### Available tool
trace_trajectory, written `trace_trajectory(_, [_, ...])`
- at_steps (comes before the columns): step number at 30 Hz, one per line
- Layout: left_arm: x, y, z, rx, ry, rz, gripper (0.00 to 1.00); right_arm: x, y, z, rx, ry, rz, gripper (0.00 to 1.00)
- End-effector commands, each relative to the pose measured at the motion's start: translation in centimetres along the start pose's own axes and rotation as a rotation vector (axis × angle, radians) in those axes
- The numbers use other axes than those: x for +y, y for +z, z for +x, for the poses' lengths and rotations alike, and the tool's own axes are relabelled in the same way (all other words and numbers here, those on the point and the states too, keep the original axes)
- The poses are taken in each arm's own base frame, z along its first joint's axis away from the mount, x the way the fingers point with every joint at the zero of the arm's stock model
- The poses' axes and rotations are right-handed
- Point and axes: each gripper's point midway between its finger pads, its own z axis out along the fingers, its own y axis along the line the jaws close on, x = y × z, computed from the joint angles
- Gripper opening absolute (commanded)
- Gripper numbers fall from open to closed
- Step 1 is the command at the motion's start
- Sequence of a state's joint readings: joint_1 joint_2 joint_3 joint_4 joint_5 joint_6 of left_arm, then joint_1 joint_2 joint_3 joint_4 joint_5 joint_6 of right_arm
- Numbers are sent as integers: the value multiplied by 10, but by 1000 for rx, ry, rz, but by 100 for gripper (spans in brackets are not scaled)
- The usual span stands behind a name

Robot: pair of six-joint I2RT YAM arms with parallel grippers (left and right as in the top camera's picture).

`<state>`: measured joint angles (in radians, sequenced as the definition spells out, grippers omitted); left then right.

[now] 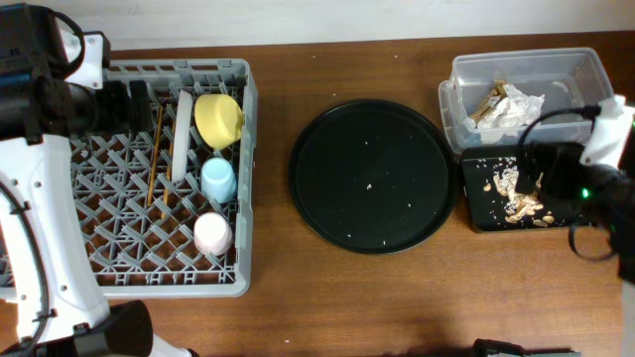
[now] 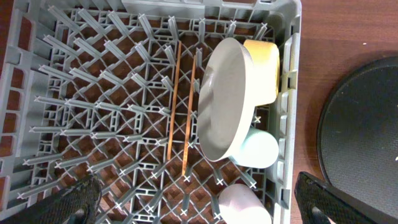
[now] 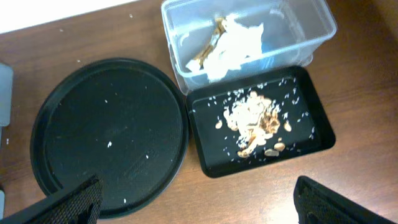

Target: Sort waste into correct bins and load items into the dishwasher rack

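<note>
Left claw, in the left wrist view, is seen with its jaws spread wide and nothing between them; it hangs above the dishwasher rack. In the rack the pale plate is stood on edge, with the yellow bowl against its far side. The blue cup and the pink cup are set in the same column, and the chopsticks are laid among the pegs just beside the plate. Loading is judged to be done.

In the right wrist view the right claw is likewise shown fully spread and empty, over the bins. Crumpled napkins are held in the clear tub, with a tan piece that cannot be identified. The brown food scraps are heaped in the rectangular black tray. Sorting is judged finished as well.

In the overhead view both ends of the table are taken in at once, which neither wrist view allows. Only pale specks are left on the round black tray between rack and bins. Both claws' fingers can be made out from above; they are shown also by the wrist cameras.
</note>
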<state>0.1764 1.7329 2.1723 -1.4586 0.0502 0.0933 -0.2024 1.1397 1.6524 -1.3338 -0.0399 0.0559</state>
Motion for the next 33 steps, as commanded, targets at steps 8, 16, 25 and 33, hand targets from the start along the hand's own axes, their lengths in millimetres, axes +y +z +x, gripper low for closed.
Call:
trace_trajectory(8, [0, 3, -1, 4, -3, 12, 99, 0, -43, 4, -115, -32, 11, 99])
trace_trajectory(16, [0, 3, -1, 4, -3, 11, 99, 17, -13, -7, -63, -34, -88, 98])
trace_trajectory(25, [0, 3, -1, 4, -3, 11, 99, 72, 25, 0, -573, -173, -296, 98])
trace_trajectory(33, [0, 3, -1, 4, -3, 12, 99, 77, 66, 104, -925, -200, -407, 98])
